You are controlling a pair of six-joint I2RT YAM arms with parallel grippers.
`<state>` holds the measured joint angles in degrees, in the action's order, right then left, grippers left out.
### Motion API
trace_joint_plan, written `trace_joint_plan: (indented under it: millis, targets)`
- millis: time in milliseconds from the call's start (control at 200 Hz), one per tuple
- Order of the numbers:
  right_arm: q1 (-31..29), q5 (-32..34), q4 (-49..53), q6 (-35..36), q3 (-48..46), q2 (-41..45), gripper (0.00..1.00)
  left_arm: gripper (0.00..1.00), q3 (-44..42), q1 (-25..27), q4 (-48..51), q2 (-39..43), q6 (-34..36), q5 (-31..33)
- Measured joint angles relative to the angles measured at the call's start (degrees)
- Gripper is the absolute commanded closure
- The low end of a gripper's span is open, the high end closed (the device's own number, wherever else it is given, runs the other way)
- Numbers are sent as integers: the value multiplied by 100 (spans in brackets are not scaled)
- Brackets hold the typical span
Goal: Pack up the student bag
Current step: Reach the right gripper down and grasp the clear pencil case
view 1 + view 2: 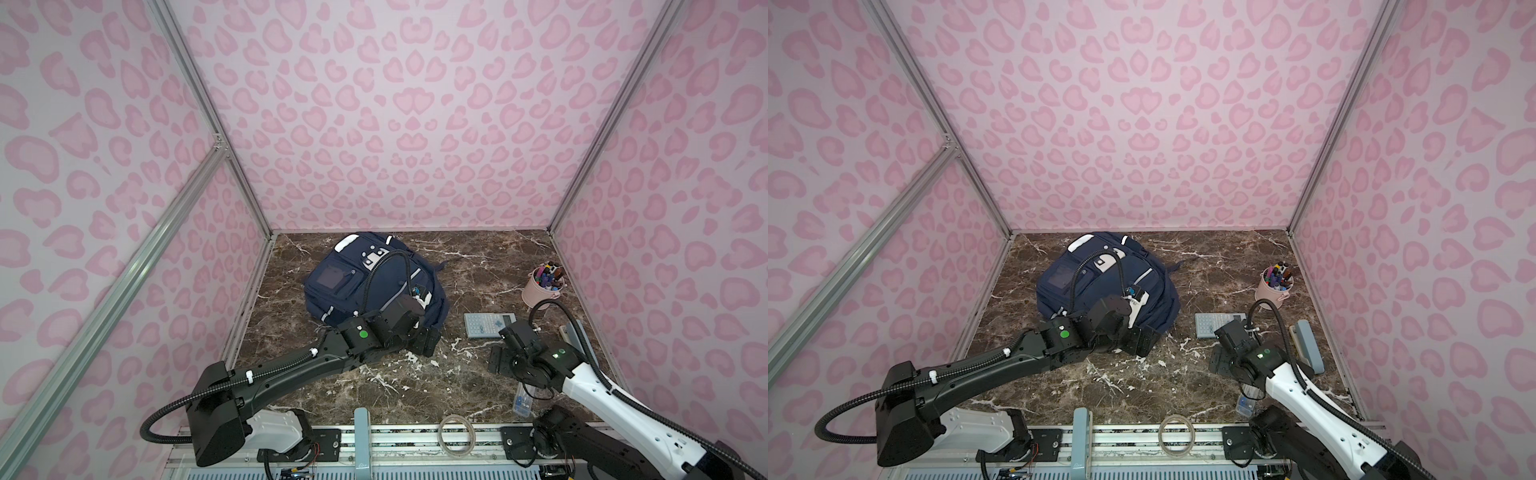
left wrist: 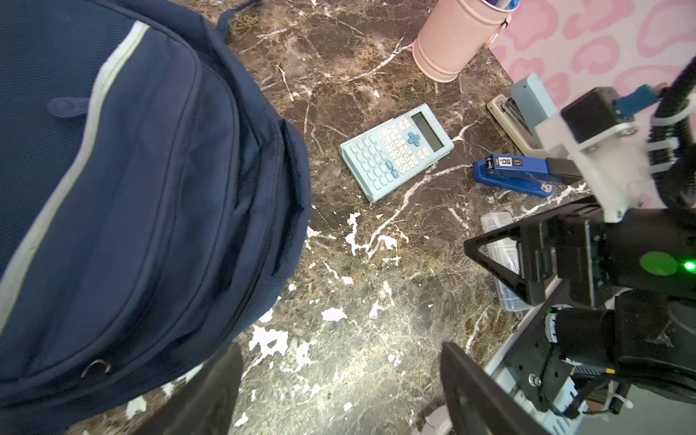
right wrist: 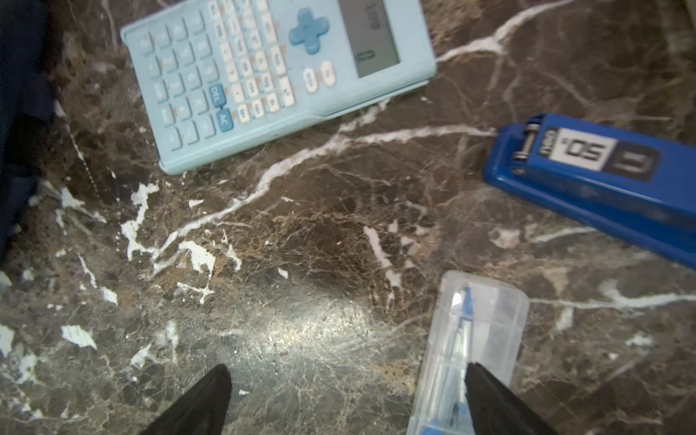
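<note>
Both spread wide, both empty! The left fingers hung just beside the navy bag, which lay toward the surface's back-left corner. The right fingers hovered over a bare patch, with calculator and blue stapler close by.

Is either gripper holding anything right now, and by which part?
Nothing is held: the left gripper and the right gripper are both open and empty.
</note>
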<state>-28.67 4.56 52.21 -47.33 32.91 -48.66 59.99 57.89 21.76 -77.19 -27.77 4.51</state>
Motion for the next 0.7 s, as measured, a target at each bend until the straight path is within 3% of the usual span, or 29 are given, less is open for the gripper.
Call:
trace_joint_plan:
  millis: [330, 700]
  targets:
    - [2050, -638, 103, 76, -557, 160, 1, 17, -264, 35, -365, 17, -66, -20]
    - [2203, -1250, -330, 319, -833, -579, 2, 17, -393, 35, -518, 17, -109, 149]
